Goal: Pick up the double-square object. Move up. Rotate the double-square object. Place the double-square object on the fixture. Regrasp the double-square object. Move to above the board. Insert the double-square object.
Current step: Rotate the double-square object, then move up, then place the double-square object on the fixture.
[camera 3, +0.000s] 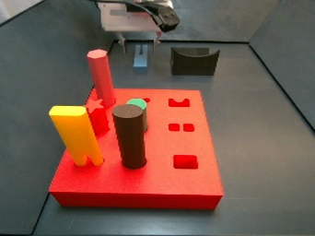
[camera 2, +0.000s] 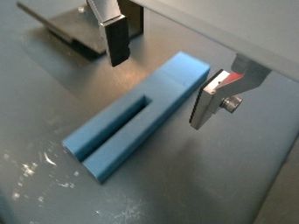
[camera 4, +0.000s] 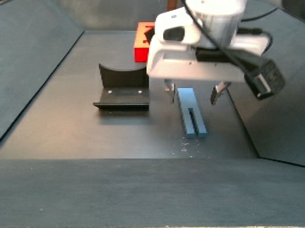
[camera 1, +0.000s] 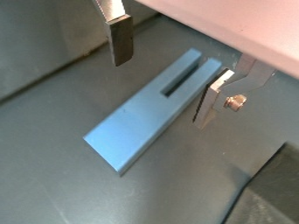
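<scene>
The end effector hides most of the board behind it.

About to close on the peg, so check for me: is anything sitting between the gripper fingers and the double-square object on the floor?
Nothing visible. The gripper hangs open over the double-square object, one finger on each side of it, and the gaps look bare in both wrist views. The fixture stands off to one side, apart from the peg.
</scene>
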You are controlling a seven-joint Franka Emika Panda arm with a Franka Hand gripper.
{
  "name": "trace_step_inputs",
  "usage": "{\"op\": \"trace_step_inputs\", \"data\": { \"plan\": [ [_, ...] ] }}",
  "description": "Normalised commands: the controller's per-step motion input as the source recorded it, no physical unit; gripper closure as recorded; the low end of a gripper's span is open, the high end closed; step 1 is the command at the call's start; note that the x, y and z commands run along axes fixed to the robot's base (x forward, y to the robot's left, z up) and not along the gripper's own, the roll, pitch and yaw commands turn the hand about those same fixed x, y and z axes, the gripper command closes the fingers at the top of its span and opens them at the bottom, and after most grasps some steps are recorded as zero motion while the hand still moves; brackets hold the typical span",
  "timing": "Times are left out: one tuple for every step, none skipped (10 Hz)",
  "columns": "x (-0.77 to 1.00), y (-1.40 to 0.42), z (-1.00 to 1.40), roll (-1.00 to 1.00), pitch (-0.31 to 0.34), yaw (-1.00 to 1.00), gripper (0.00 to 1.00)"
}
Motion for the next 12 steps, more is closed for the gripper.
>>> {"op": "trace_step_inputs", "data": {
  "plan": [
    [0.03, 0.01, -0.54, -0.06, -0.066, -0.01, 0.00],
    [0.03, 0.01, -0.42, -0.07, -0.072, -0.01, 0.00],
    [0.03, 0.01, -0.27, -0.08, -0.081, 0.00, 0.00],
    [0.00, 0.00, 0.00, 0.00, 0.000, 0.00, 1.00],
    [0.00, 0.00, 0.83, 0.00, 0.000, 0.00, 1.00],
    [-0.01, 0.00, 0.82, 0.00, 0.004, 0.00, 1.00],
    [-0.03, 0.00, 0.71, 0.00, 0.031, 0.00, 1.00],
    [-0.03, 0.00, 0.58, 0.00, 0.046, 0.00, 1.00],
    [-0.02, 0.01, 0.39, 0.01, 0.061, 0.00, 1.00],
    [-0.01, 0.01, 0.29, 0.02, 0.064, 0.00, 1.00],
    [0.00, 0.00, 1.00, 0.00, 0.000, 0.00, 1.00],
    [0.00, 0.00, 1.00, 0.01, 0.003, 0.00, 1.00]
  ]
}}
